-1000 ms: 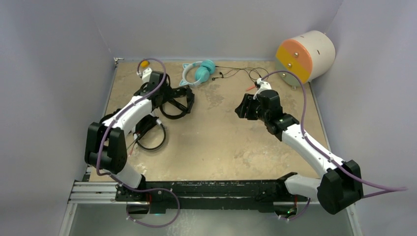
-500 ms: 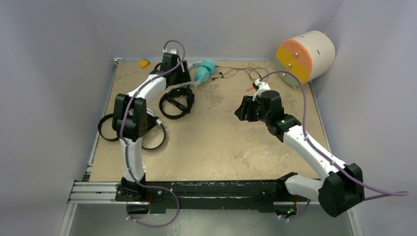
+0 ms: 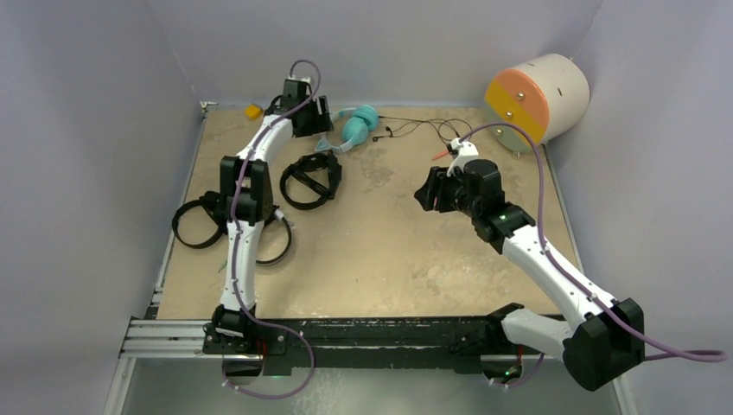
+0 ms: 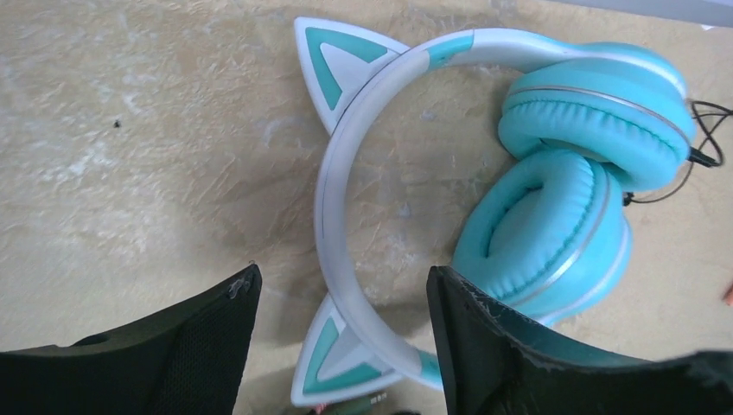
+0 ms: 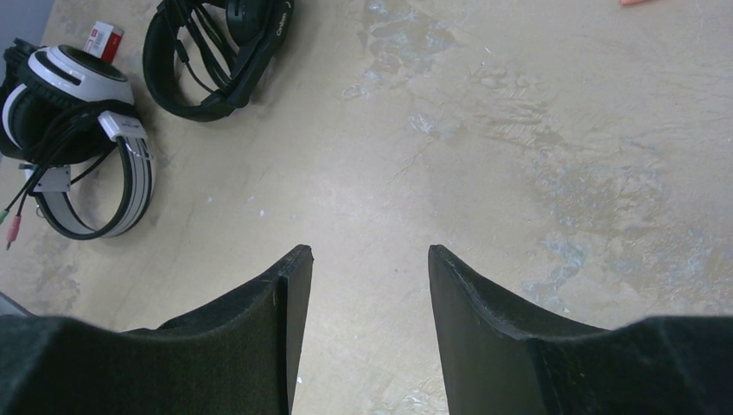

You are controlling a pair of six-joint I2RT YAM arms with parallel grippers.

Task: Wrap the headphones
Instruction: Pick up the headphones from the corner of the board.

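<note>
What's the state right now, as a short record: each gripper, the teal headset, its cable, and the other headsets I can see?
left gripper: open, fingers either side of the teal headband in the wrist view; contact unclear
right gripper: open, empty, over bare table
teal headset: lying flat near the far edge, not gripped
teal cable: loose, trailing right, unwrapped
black headset: on the table, left of centre
white-and-black headset: on the table, cable bunched across it

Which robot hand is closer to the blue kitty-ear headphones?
The left hand. It hangs open right above the kitty-ear headphones. The right hand is well off to their right, open above the table, touching nothing.
</note>
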